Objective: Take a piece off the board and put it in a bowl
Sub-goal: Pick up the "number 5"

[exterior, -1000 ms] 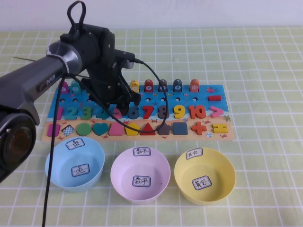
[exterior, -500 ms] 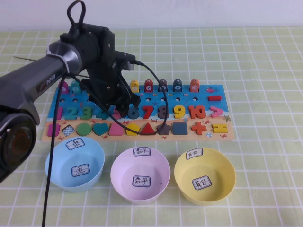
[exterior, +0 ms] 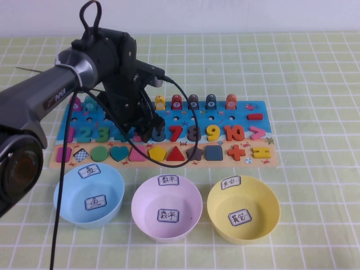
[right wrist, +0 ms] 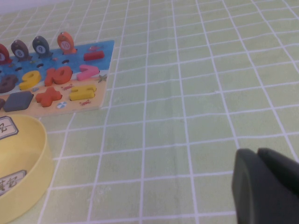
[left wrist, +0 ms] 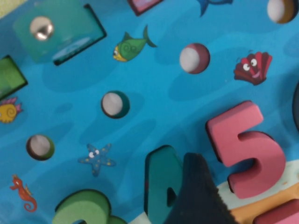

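On the left of the counter (exterior: 315,84), a green-checked cloth, the left arm reaches in over the board (exterior: 264,160), and the left end effector (exterior: 143,130) hangs low over the number row around the 4 and the 5. From above, the arm's black body hides its tips, so whether it is released or clenched cannot be told. In the left wrist view one dark fingertip (left wrist: 198,196) sits over the teal 4 (left wrist: 161,179), just beside the piece (left wrist: 247,149), the pink-red 5, which seems to lie flat in its slot on the board.

Nearer the robot stand three bowls: a light blue bowl (exterior: 62,197), then the bowl (exterior: 140,211), pale pink-lilac, then a yellow bowl (exterior: 270,216).

The right end effector (right wrist: 266,186) rests above bare cloth right of the board, its dark fingers pressed together, gripping nothing.
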